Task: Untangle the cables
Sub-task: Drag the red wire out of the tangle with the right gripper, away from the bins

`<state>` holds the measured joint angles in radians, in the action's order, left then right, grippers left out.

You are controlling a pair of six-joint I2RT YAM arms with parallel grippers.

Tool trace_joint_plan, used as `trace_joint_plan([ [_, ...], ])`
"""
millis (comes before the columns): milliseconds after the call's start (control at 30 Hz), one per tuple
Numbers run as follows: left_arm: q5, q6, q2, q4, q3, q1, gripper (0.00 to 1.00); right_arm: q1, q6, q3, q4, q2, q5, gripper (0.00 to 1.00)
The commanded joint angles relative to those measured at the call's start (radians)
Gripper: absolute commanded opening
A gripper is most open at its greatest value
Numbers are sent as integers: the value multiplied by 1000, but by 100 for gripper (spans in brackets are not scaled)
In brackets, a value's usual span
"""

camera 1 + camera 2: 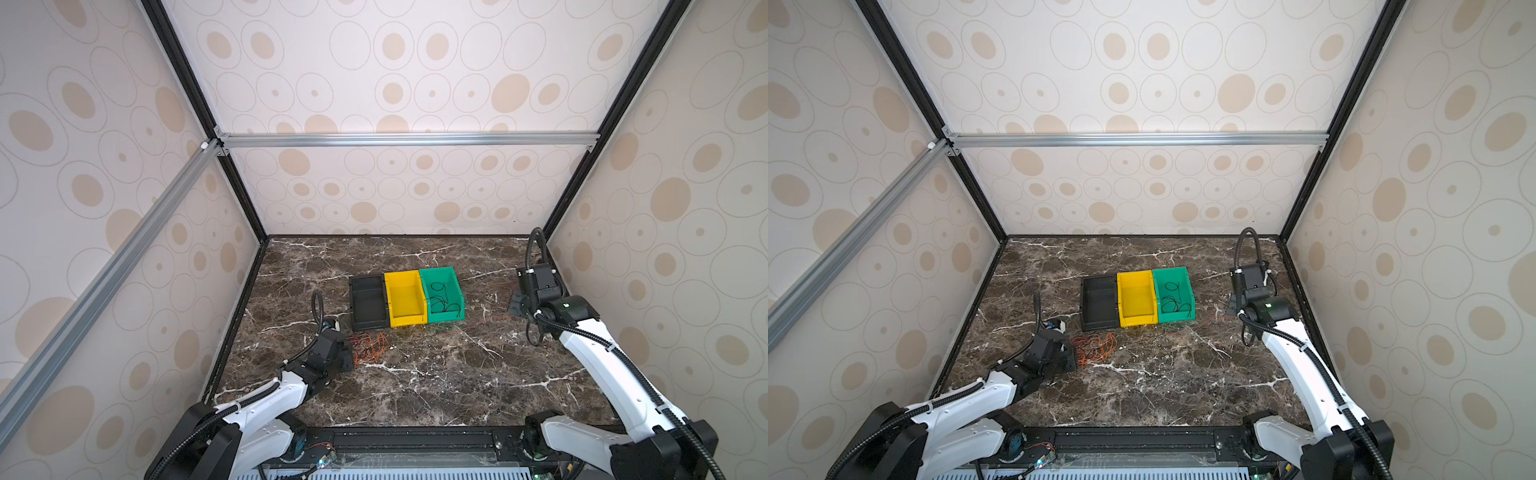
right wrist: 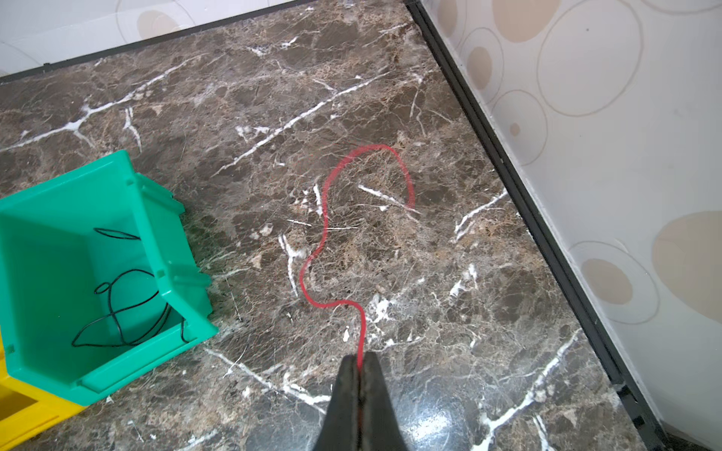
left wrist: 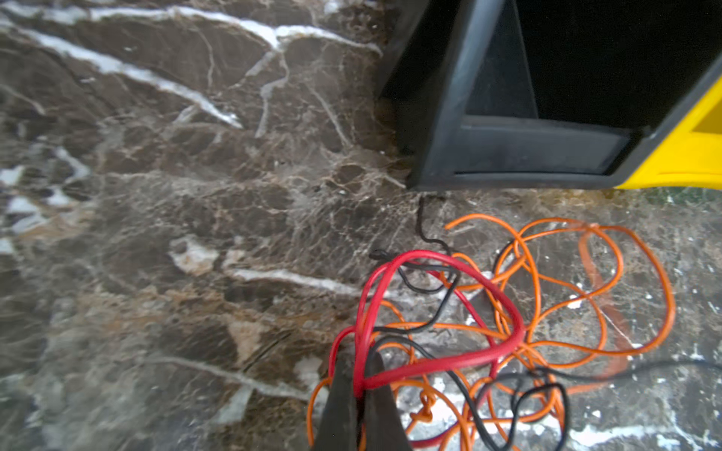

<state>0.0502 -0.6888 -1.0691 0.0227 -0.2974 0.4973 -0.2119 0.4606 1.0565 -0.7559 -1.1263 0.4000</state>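
Note:
A tangle of thin orange, red and black cables (image 1: pixel 370 347) (image 1: pixel 1096 347) lies on the marble in front of the black bin. In the left wrist view the orange loops (image 3: pixel 566 281) spread wide, with black strands woven through them. My left gripper (image 3: pixel 360 363) (image 1: pixel 348 356) is shut on a red cable loop (image 3: pixel 461 269) at the tangle's edge. My right gripper (image 2: pixel 359 361) (image 1: pixel 515 306) is far to the right, shut on a red cable (image 2: pixel 312 257) whose free end curls ahead of it. A thin red strand (image 1: pixel 478 326) runs across the table towards the tangle. A loose black cable (image 2: pixel 117 304) (image 1: pixel 442 299) lies in the green bin.
Three bins stand side by side mid-table: black (image 1: pixel 365 279), yellow (image 1: pixel 401 274), green (image 1: pixel 436 272). Patterned walls with black frame rails close in the table on the left, back and right; the right wall (image 2: pixel 586 156) is near my right gripper.

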Motion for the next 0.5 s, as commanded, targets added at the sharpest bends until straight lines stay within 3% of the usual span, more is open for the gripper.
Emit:
trace_joint_plan([
  [0,15,5,19,50,-3,-22,0,12,-24,0,-5,16,-39,0],
  [167,21,13,26,79,-12,-32,0,26,-48,16,-15,-2,-50,0],
  [233,28,8,32,102,-10,-47,0,85,-56,34,-43,-10,-21,0],
  [333,15,-5,44,110,5,-74,0,206,-47,45,-52,-7,-85,0],
  [467,20,-57,61,115,23,-113,0,274,-18,48,-57,-20,-77,0],
])
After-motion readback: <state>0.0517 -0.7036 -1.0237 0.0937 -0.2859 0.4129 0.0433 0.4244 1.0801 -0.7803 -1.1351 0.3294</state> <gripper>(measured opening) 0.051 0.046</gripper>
